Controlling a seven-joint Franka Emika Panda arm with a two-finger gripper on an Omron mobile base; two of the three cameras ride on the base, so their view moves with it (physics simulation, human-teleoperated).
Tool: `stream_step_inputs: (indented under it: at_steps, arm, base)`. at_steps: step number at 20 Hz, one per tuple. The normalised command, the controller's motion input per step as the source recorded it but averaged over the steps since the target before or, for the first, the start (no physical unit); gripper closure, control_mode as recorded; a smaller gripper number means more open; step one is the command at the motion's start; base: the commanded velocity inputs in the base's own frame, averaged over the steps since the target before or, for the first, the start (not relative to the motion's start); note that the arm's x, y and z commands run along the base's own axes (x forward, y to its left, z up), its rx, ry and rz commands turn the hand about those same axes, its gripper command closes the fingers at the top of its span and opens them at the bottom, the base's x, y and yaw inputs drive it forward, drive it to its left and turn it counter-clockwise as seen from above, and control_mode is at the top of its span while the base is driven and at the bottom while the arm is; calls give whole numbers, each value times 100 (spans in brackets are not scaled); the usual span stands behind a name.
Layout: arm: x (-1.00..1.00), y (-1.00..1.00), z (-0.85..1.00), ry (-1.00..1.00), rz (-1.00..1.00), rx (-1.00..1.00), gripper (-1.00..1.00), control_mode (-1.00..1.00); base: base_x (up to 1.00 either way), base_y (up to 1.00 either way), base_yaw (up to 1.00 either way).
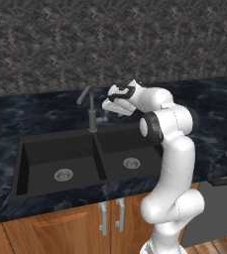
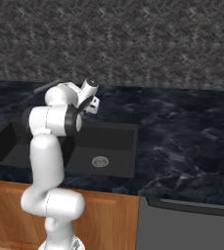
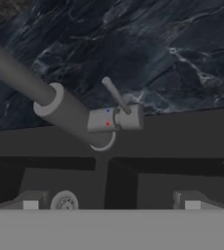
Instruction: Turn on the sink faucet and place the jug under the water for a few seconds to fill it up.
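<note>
Step in hand: opening the tap. No water runs from the sink faucet [image 1: 90, 111], and both basins of the sink [image 1: 60, 158] are dry, each with its round silver drain bare. The jug cannot be made out anywhere on the counter [image 1: 35, 114] near the faucet.

The gripper [image 3: 111, 202] is held just to the right of the faucet's stem and above the right-hand basin, directed at the small side lever [image 3: 114, 95]. In the hand view the two fingertips [image 3: 30, 204] stand well apart — a wide setting — with nothing between them. The lever projects from a short side barrel on the stem, angled up and away over the counter behind the faucet.

Judgement: the next move calls for a short advance toward the faucet so that one finger — or both — meets the lever, then a push to swing it. The lever is thin; a slightly misjudged approach could slip past it or strike the stem instead.
</note>
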Motion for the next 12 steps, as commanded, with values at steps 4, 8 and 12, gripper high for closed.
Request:
stream_step_inputs:
  at_steps: [4, 8, 12]
  arm:
    - [39, 0, -10, -2, 0, 0, -100, -100]
    - [40, 0, -18, 0, 0, 0, -100, -100]
    - [32, 0, -22, 0, 0, 0, -100, -100]
  base:
    - [0, 0, 0]
    - [0, 0, 0]
    - [0, 0, 0]
